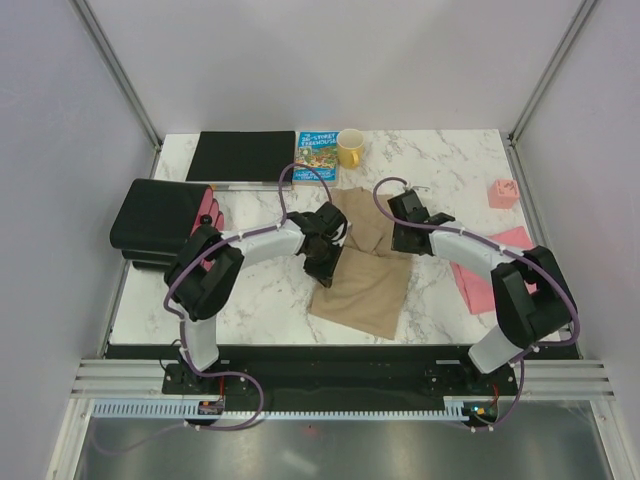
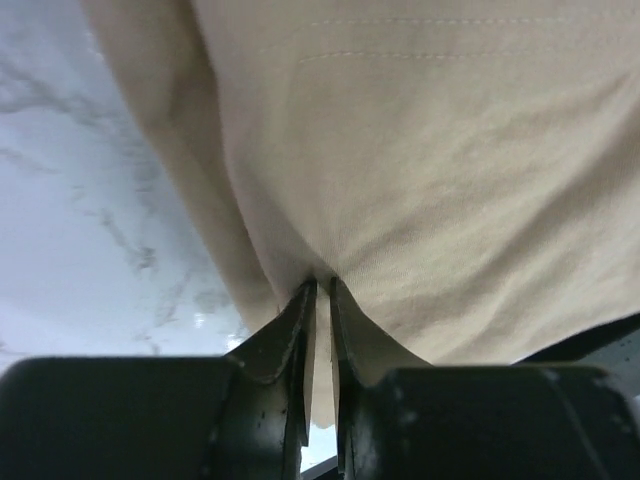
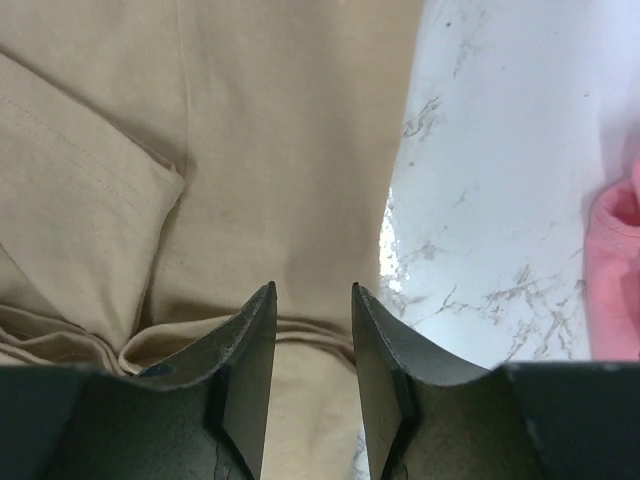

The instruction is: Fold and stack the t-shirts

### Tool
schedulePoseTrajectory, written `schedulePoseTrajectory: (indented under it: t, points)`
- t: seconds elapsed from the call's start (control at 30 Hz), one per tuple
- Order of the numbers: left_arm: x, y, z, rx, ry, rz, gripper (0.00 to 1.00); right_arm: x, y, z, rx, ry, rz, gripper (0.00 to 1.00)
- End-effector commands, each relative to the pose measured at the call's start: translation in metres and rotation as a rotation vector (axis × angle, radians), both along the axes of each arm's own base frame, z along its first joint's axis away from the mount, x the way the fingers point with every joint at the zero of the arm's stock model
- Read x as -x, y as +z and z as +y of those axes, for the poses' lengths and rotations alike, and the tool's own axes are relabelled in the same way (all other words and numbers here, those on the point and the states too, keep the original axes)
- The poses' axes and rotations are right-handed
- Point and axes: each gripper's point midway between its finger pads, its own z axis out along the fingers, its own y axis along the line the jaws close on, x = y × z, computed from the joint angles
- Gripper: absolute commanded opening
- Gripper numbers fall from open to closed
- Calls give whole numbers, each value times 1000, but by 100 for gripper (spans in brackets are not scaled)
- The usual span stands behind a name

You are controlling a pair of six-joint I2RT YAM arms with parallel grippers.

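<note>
The tan t-shirt (image 1: pixel 365 270) lies partly folded in the middle of the marble table. My left gripper (image 1: pixel 322 262) sits at its left edge. In the left wrist view the jaws (image 2: pixel 322 285) are nearly closed with a fold of tan cloth (image 2: pixel 450 180) pinched between them. My right gripper (image 1: pixel 405 240) is over the shirt's upper right part. In the right wrist view it (image 3: pixel 313 290) is open, with a ridge of tan cloth (image 3: pixel 280 200) lying between and under the fingers near the shirt's right edge. The pink t-shirt (image 1: pixel 490 270) lies flat at the right and also shows in the right wrist view (image 3: pixel 615 270).
A pink-and-black drawer box (image 1: pixel 160 220) stands at the left. A black mat (image 1: pixel 242 155), a blue book (image 1: pixel 318 155) and a yellow mug (image 1: pixel 351 148) are at the back. A small pink block (image 1: pixel 503 193) sits at the far right.
</note>
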Motion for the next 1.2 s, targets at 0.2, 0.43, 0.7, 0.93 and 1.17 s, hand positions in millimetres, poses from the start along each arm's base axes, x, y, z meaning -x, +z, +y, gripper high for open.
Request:
schedulePoseTrajectory:
  t: [0.2, 0.43, 0.7, 0.93, 1.17]
  points:
    - [-26, 54, 26, 6, 52, -150, 21, 20, 51, 12, -152, 51, -36, 37]
    - [-10, 71, 34, 31, 31, -151, 29, 69, 23, 15, -225, 61, 109, 43]
    - [-2, 39, 68, 85, 164, -36, 48, 117, 15, 31, -428, 137, 110, 56]
    - [-7, 32, 72, 121, 193, 10, 51, 142, -4, 37, -511, 147, 156, 56]
    - [14, 23, 62, 203, 160, 97, 55, 171, -20, 39, -576, 155, 209, 56]
